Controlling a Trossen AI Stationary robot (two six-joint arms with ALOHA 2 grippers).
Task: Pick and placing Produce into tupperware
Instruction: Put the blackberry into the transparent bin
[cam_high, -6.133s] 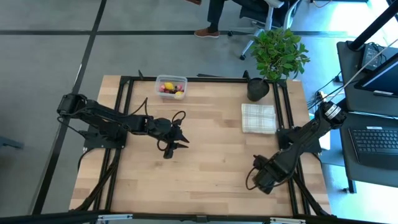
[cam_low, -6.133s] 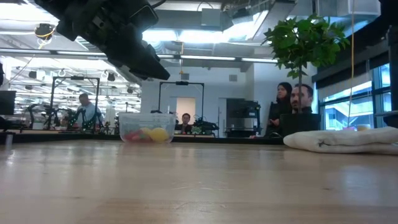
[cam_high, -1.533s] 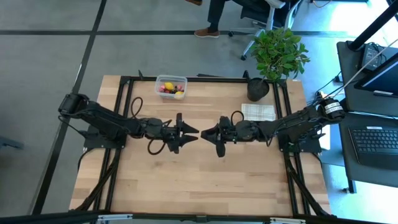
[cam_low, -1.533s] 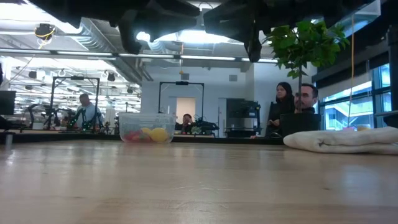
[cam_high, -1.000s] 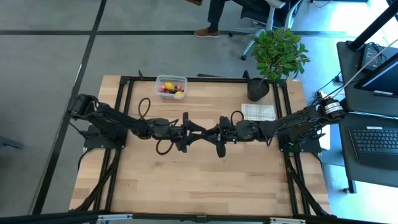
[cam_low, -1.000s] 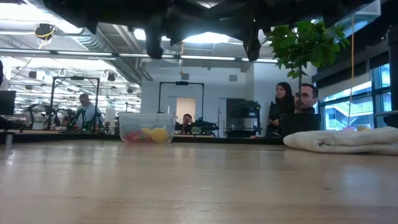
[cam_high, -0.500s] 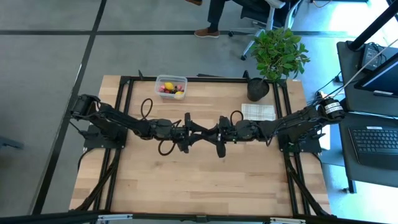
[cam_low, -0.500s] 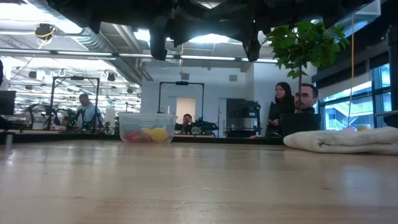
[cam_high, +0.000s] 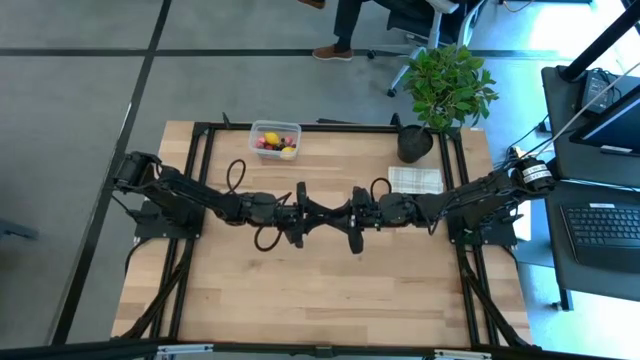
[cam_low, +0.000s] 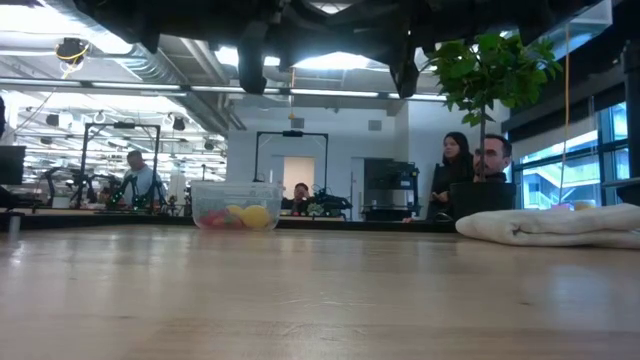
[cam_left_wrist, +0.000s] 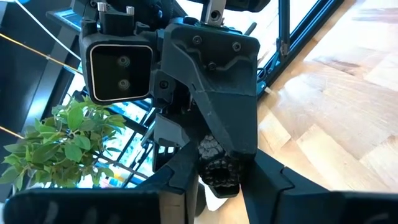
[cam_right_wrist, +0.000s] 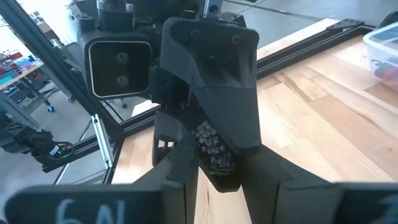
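A dark purple-black bumpy berry (cam_left_wrist: 217, 167) hangs above the middle of the table, where my two grippers meet tip to tip. My left gripper (cam_high: 324, 212) comes from the table's left and my right gripper (cam_high: 334, 213) from its right. Both are shut on this berry, which the right wrist view also shows (cam_right_wrist: 211, 152). The high view hides it under the fingers. The tupperware (cam_high: 275, 139), a small clear tub, stands at the table's far edge, left of centre, with the rest of the produce (cam_high: 272, 142) inside; in the low view the tupperware (cam_low: 236, 204) shows yellow and red pieces. My left gripper pinches the dark berry by its two sides (cam_left_wrist: 204, 174) between its two fingers (cam_left_wrist: 180, 180). It comes level from the table's left. The berry is lifted clear of the table. My right gripper pinches the same berry (cam_right_wrist: 219, 163) between its two fingers (cam_right_wrist: 180, 168), level from the table's right. My left gripper's broad finger (cam_right_wrist: 217, 87) covers the berry's upper part.
A white checked cloth (cam_high: 415, 180) lies at the right, partly under my right arm. Behind it stands a black pot (cam_high: 414, 143) with a green plant (cam_high: 448, 85). People (cam_low: 470, 165) are in the room beyond the far edge. Bare wood lies toward the near edge.
My left gripper has gone toward the table's right until its fingers met my right gripper's fingers above the table's middle. Since then both arms have kept still.
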